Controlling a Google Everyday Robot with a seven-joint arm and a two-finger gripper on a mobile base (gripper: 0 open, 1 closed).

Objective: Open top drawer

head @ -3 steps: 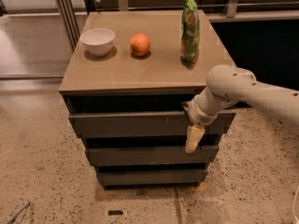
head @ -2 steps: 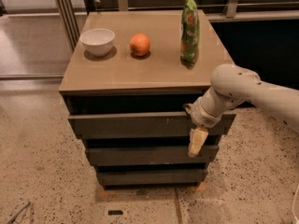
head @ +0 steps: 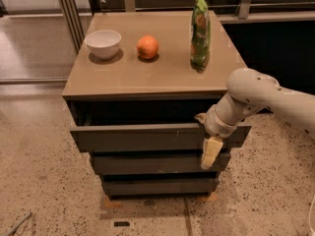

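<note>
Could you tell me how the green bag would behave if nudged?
The green bag stands tall and narrow, so it would probably tip; it looks light and crinkly. The gripper is at the right end of the top drawer.

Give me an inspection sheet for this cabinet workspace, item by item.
Surface: brown cabinet top, flat.
Job's things: widest dark grey top drawer front, standing slightly forward, dark gap above it.
Clutter: white bowl, orange fruit and green snack bag, upright, all on top.
Grippers: cream gripper hanging at that drawer front's right end.
Cables: thin grey strip on the floor, unclear.
Surroundings: speckled floor; narrower dark drawer fronts below.
</note>
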